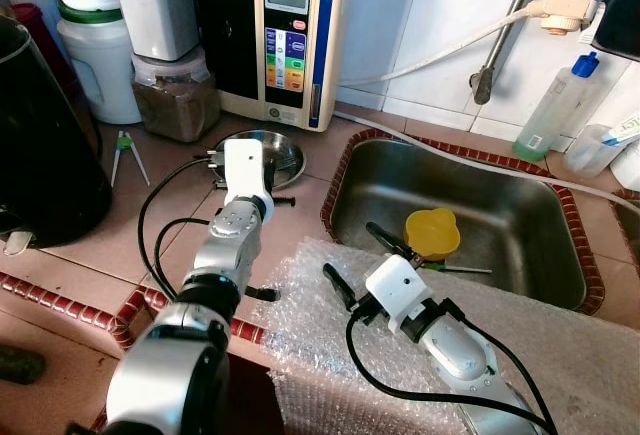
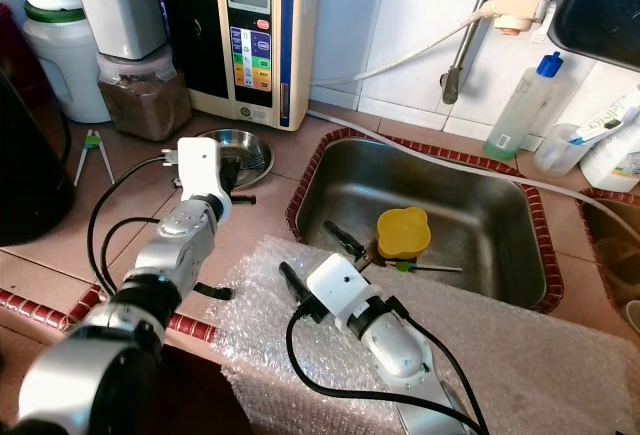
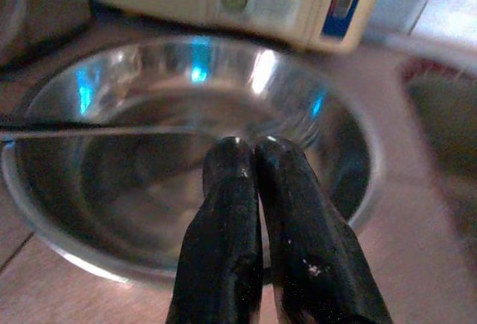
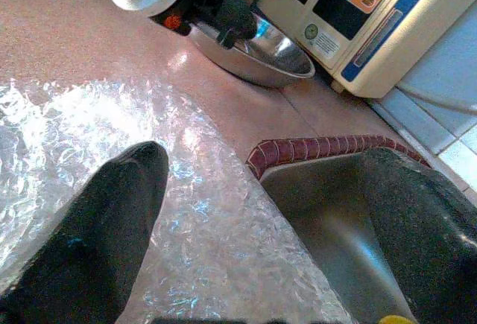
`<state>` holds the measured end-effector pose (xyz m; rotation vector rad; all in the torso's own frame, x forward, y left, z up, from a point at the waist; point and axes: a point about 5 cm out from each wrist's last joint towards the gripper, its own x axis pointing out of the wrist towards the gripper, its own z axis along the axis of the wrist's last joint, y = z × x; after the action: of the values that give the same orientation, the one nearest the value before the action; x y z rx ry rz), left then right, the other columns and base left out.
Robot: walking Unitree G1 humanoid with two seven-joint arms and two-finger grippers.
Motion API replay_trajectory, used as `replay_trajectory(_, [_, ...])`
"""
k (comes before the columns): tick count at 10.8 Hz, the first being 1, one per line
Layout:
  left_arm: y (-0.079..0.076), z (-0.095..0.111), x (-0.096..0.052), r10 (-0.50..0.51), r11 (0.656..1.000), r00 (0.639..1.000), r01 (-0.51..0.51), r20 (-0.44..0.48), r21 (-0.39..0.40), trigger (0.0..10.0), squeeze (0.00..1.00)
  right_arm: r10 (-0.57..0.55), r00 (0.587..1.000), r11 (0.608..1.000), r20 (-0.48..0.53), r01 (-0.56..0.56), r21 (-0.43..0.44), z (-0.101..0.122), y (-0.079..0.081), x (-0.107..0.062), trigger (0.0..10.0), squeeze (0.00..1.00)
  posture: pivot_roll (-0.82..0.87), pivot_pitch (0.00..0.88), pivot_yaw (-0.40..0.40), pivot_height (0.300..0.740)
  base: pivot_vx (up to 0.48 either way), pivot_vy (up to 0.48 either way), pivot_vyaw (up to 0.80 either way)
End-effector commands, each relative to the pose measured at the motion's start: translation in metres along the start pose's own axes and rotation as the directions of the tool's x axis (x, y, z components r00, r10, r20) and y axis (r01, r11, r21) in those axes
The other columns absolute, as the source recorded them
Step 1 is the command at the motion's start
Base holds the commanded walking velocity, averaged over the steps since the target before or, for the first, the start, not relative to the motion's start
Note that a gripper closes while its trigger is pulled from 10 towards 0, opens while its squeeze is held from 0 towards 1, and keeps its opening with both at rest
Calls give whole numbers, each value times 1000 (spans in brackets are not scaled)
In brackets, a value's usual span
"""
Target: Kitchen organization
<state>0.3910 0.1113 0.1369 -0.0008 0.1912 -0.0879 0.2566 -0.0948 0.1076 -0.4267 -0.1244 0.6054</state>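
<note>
Partly we lose the steel bowl behind left gripper, fingers together | right gripper spread over crinkly bubble wrap

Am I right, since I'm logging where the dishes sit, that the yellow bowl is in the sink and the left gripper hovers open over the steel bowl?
Not quite. The left wrist view shows the left gripper shut, fingertips pressed together, over the steel bowl. The yellow bowl is in the sink, as you said.

One steel bowl, one yellow cup, one sink, two end effectors, one water ionizer.
</note>
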Motion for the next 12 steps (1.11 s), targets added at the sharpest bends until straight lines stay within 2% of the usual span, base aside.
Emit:
replay_trajectory(1, [-3, 5, 3, -16, 999, 1000, 17, -23, 39, 10000, 0, -14, 1000, 1000, -3, 14, -8, 2, -4, -2, 10000, 1000, 104, 0, -50, 740, 0, 0, 0])
replay_trajectory(6, [22, 10, 6, 7, 992, 994, 7, -113, 125, 10000, 0, -13, 1000, 1000, -5, 13, -12, 2, -3, 0, 10000, 1000, 114, 0, -45, 740, 0, 0, 0])
replay_trajectory(9, [35, 10, 4, -30, 985, 991, 52, -133, 166, 10000, 0, -15, 1000, 1000, -5, 15, -13, 1, -3, 0, 10000, 1000, 123, 0, -41, 740, 0, 0, 0])
replay_trajectory(10, [48, 16, 2, -47, 974, 990, 75, -132, 213, 10000, 0, -17, 1000, 1000, -6, 17, -12, 0, -4, 1, 10000, 1000, 141, 0, -40, 740, 0, 0, 0])
replay_trajectory(12, [64, 24, -2, -47, 967, 992, 74, -116, 244, 10000, 0, -17, 1000, 1000, -2, 17, -12, 0, -4, 3, 10000, 1000, 155, 0, -41, 740, 0, 0, 0])
